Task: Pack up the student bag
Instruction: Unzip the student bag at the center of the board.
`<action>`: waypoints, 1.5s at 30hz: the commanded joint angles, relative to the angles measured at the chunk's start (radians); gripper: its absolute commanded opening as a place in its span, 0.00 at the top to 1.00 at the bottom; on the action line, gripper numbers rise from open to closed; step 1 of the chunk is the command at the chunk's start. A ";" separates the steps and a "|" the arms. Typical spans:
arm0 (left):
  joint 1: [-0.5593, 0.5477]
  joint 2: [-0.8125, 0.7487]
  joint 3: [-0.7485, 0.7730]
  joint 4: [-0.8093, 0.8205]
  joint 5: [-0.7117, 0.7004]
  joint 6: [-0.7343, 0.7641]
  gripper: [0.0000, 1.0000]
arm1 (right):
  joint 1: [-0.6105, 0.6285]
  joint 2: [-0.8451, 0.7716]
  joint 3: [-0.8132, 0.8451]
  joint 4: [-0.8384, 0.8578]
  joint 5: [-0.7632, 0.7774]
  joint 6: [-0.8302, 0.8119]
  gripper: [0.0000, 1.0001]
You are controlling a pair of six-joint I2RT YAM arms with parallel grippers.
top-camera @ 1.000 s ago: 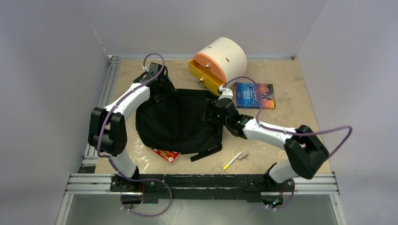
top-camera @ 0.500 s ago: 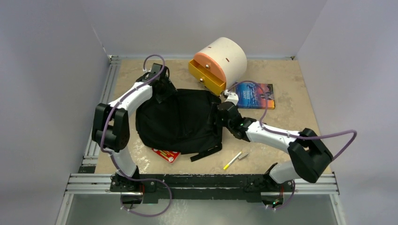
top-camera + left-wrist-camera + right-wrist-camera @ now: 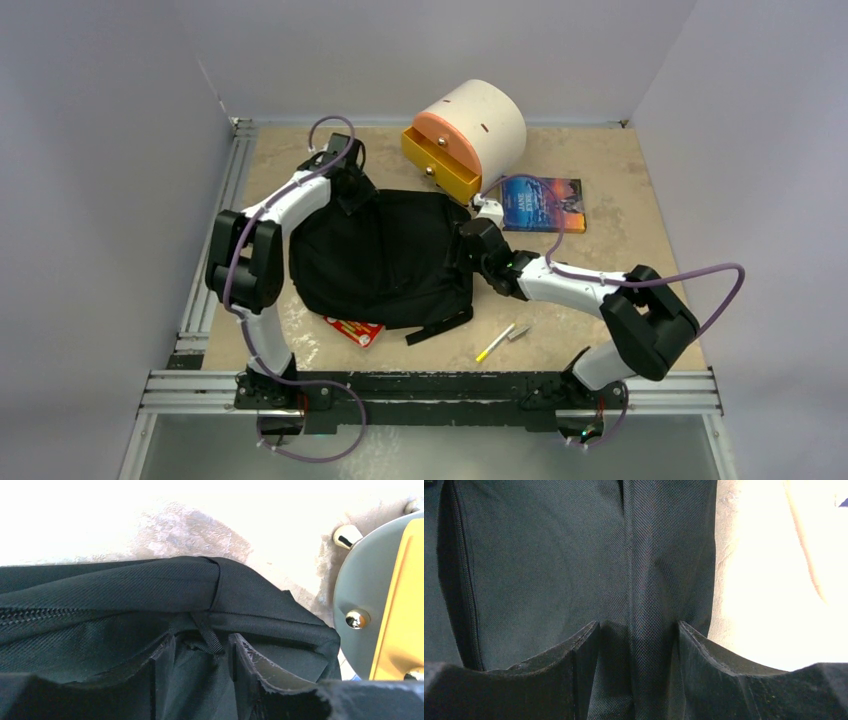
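Jaws: my right gripper's are spread astride a seam of the student bag. My left gripper's flank a cord, perhaps nipping it. I judge nothing packed: book, pens and red packet lie beside the bag.

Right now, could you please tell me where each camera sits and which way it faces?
Top external: above and behind the bases, looking down on the table and student bag; left arm, right arm show.
Left wrist: on the left arm, facing the bag's edge and the yellow drawer; left fingers show.
Right wrist: on the right arm, close on bag fabric; right fingers show.
Shared: all see the bag; top and left wrist share the drawer.
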 commanded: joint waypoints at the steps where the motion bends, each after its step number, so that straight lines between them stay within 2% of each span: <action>1: 0.003 0.023 0.054 0.047 0.014 -0.029 0.60 | 0.001 -0.018 -0.006 0.040 -0.001 0.004 0.41; 4: 0.003 0.034 0.054 0.053 0.022 -0.034 0.65 | 0.002 -0.024 -0.015 0.042 0.000 0.007 0.42; 12: 0.003 0.015 0.046 0.058 0.031 -0.010 1.00 | 0.001 -0.035 -0.022 0.035 0.023 0.010 0.44; 19: 0.003 -0.055 0.060 0.040 -0.026 0.134 1.00 | 0.002 -0.092 -0.016 -0.009 0.068 0.019 0.43; 24: 0.003 -0.082 0.077 0.046 0.006 0.265 1.00 | 0.002 -0.176 0.018 -0.068 0.120 0.003 0.28; 27: 0.003 -0.076 0.084 0.050 0.065 0.307 1.00 | 0.002 -0.212 0.058 -0.052 0.120 -0.053 0.27; 30: 0.003 -0.068 0.078 0.054 0.130 0.329 1.00 | 0.001 -0.201 0.122 0.029 -0.002 -0.149 0.32; 35: 0.003 -0.080 0.051 0.054 0.143 0.338 1.00 | 0.002 -0.065 0.276 0.053 -0.143 -0.192 0.47; 45: 0.003 -0.118 0.001 0.041 0.117 0.333 1.00 | 0.005 0.269 0.471 0.142 -0.190 -0.222 0.68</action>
